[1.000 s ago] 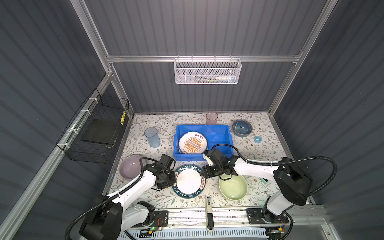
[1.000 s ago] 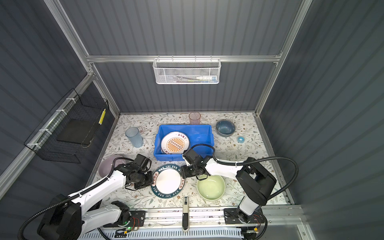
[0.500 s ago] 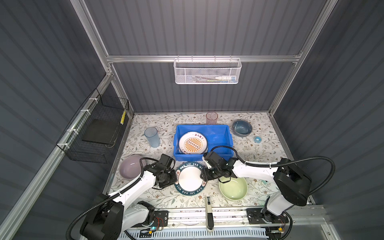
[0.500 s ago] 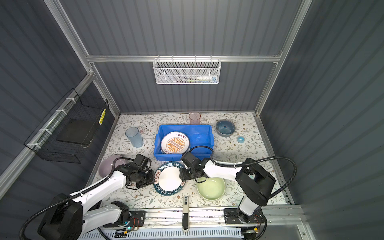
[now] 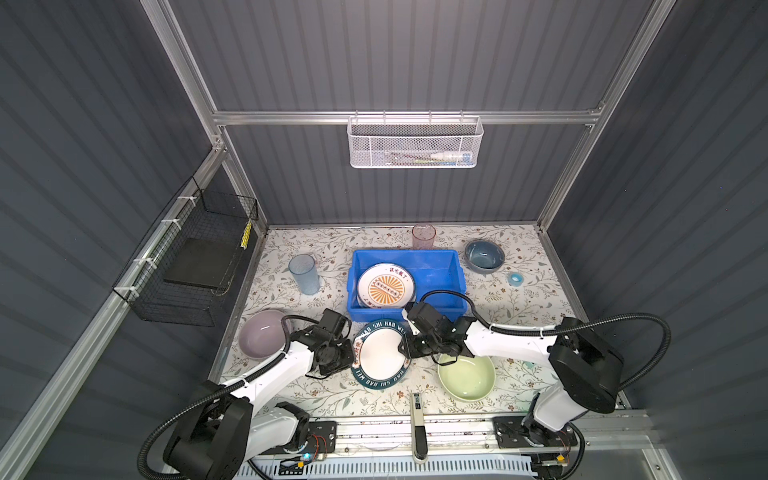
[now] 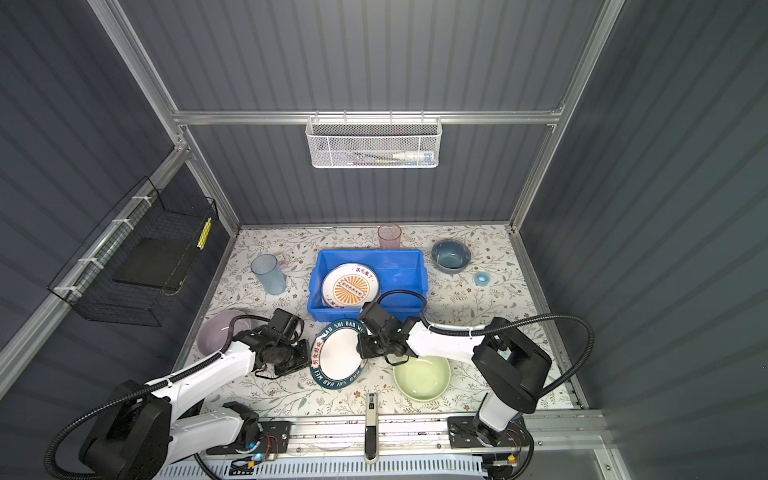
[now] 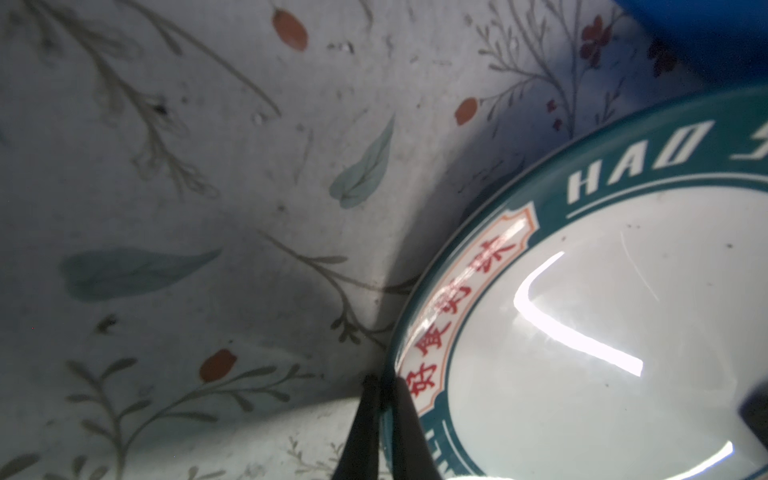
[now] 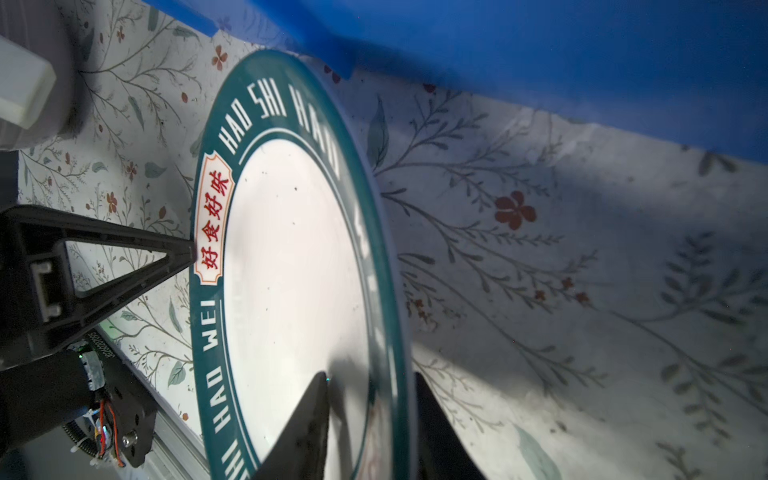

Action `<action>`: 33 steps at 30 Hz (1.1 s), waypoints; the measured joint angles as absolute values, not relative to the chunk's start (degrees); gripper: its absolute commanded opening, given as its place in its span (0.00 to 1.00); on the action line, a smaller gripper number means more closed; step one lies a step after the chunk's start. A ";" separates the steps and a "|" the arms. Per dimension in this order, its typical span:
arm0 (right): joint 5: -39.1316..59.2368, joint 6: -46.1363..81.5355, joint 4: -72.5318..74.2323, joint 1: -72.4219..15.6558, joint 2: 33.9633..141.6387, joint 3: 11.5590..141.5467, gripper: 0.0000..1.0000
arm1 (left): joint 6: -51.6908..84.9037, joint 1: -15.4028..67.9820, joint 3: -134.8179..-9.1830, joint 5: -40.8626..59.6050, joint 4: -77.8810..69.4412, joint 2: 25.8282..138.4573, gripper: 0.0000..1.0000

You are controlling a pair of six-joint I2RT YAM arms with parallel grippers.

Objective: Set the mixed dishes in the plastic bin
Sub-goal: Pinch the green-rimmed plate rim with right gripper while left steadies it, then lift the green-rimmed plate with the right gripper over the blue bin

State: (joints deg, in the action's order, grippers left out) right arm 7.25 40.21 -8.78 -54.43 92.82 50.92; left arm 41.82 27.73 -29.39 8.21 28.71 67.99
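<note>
- One flat tabletop in a pale leaf-and-flower print is your whole work surface, boxed in by dark grey ribbed walls on an aluminium frame.
- A white mesh basket hangs on the back wall and a black wire basket on the left wall. You cannot make out what lies in the white one.
- The bright blue rectangular plastic bin sits mid-table toward the back. A round white plate bearing an orange sunburst is inside it, and the slivers of rim beneath that plate are too hidden to identify.
- The round white plate with the green lettered rim is just in front of the bin, outside it, between your two grippers.
- Your left gripper is pinched tight on that plate's rim beside the red-lettered label.
- Your right gripper has one finger over the plate's face and one outside the rim. You cannot tell whether they press on it.
- The right arm partly covers the pale green bowl, and the left arm's cable crosses the lilac bowl. The translucent pink tumbler has its base hidden behind the bin.
</note>
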 measured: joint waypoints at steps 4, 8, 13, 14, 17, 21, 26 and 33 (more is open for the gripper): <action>7.14 41.67 -8.05 -54.43 92.47 50.92 0.18 | 41.82 27.73 -29.19 8.21 28.75 67.55 0.10; 7.25 42.68 -7.33 -54.43 91.18 50.92 0.13 | 41.82 27.73 -28.77 8.19 28.80 67.05 0.14; 7.53 43.48 -7.84 -54.48 89.34 50.92 0.10 | 41.54 27.73 -29.10 7.51 31.77 65.98 0.23; 7.44 43.46 -8.19 -54.48 88.99 50.92 0.09 | 41.52 27.73 -29.41 7.51 32.69 65.69 0.24; 7.31 43.46 -9.69 -54.46 88.31 50.92 0.07 | 41.12 27.73 -31.90 6.90 36.10 64.29 0.26; 7.29 42.92 -11.35 -54.48 87.35 50.92 0.06 | 40.03 27.73 -37.69 5.74 39.57 63.11 0.28; 7.55 39.62 -14.59 -54.46 85.38 51.20 0.04 | 37.43 27.73 -44.51 3.79 43.99 63.70 0.34; 10.55 34.83 -20.12 -52.49 80.66 53.23 0.03 | 33.43 27.64 -52.95 1.02 48.93 66.83 0.43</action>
